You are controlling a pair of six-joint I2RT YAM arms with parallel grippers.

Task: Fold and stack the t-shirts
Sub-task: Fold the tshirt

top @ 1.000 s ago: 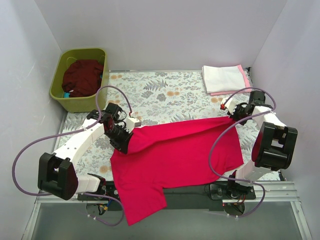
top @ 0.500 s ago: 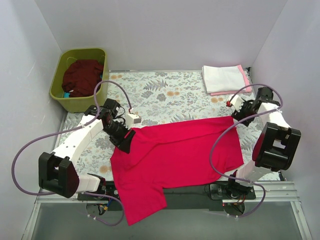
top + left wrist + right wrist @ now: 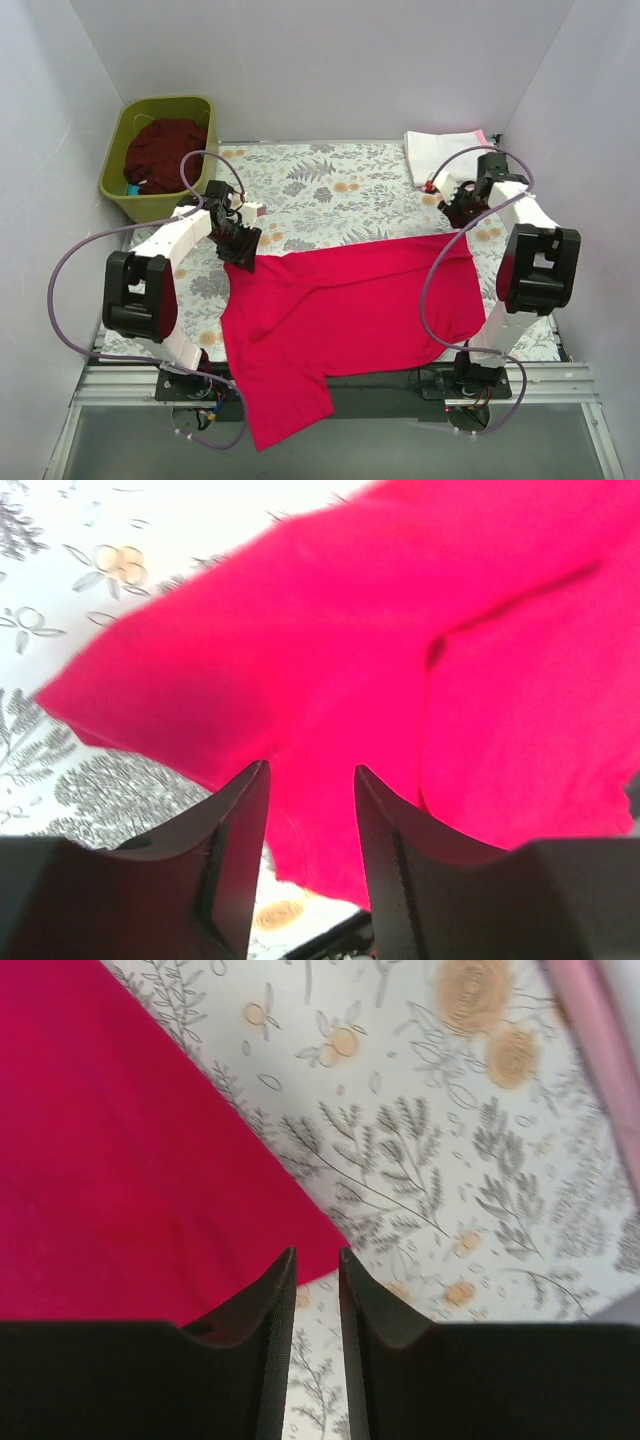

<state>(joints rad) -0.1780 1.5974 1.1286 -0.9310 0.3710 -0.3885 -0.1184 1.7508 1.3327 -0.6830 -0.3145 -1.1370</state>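
The crimson-red t-shirt (image 3: 350, 300) lies spread across the floral table cloth, and its lower part hangs over the near edge. My left gripper (image 3: 243, 243) hovers over the shirt's back left corner, open and empty. In the left wrist view (image 3: 310, 770) the red cloth (image 3: 400, 630) lies below the jaws. My right gripper (image 3: 453, 210) is above the bare cloth just behind the shirt's back right corner (image 3: 120, 1160). Its jaws (image 3: 317, 1252) stand a narrow gap apart and hold nothing. The white t-shirt (image 3: 440, 155) lies folded at the back right on the pale pink one (image 3: 590, 1000). The dark maroon t-shirt (image 3: 160, 155) lies in the tub.
The olive-green tub (image 3: 115, 185) stands at the back left corner. Grey walls close in the table on three sides. Purple cables loop from both arms, and the right one crosses the red shirt's right side (image 3: 432, 290).
Both grippers have let go of the red shirt's back corners and drawn away toward the back. The shirt's back edge now rests flat on the table.
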